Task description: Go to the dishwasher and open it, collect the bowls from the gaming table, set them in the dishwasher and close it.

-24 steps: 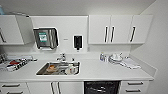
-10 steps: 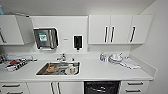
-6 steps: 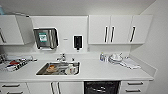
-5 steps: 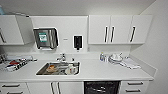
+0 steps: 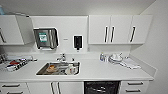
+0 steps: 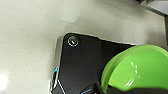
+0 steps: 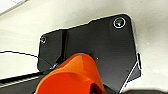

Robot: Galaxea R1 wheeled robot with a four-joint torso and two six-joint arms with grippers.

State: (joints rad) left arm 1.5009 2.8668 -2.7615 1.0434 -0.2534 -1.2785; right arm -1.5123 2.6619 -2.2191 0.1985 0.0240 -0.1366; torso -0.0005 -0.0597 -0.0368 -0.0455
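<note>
Head view: facing a white kitchen surface [image 5: 105, 71] squarely. Dishwasher [image 5: 101, 87] at lower centre-right of the frame, under the surface, dark interior with wire racks exposed, so apparently already open. Sink [image 5: 58, 69] at centre-left holding dishes; paper-towel dispenser [image 5: 46, 38] and dark soap dispenser [image 5: 77, 42] on the wall above; white wall cabinets [image 5: 120, 29] at upper right; drawers [image 5: 135, 86] just right of the dishwasher.

Left wrist view: green bowl [image 6: 135, 68] at lower right of the frame, large and close to the camera, over pale speckled floor [image 6: 30, 37]. Probably carried by the left gripper, though cannot tell from the fingers.

Right wrist view: orange bowl-like object [image 7: 72, 75] at lower centre, close to the camera. Likely carried; grip state of the right gripper cannot be told.
</note>
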